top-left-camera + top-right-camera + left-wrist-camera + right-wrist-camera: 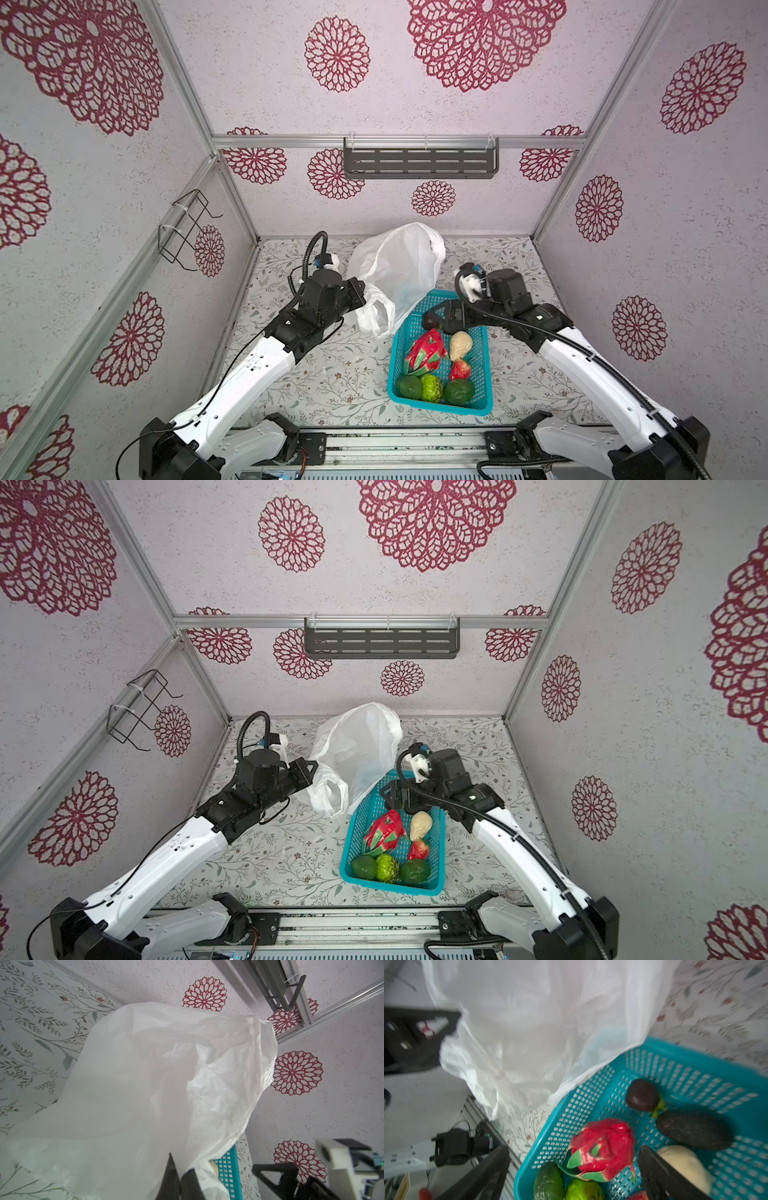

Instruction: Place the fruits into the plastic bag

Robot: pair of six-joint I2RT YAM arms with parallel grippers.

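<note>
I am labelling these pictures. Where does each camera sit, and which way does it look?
Both top views: high at the front, looking down toward the back wall; left arm, right arm, bag and basket show.
Left wrist: on the left arm, looking past the left end effector, shut on the bag, toward the back wall.
Right wrist: on the right arm, looking down past the open right end effector into the basket of fruits.
Shared: both wrist views show bag and basket.
</note>
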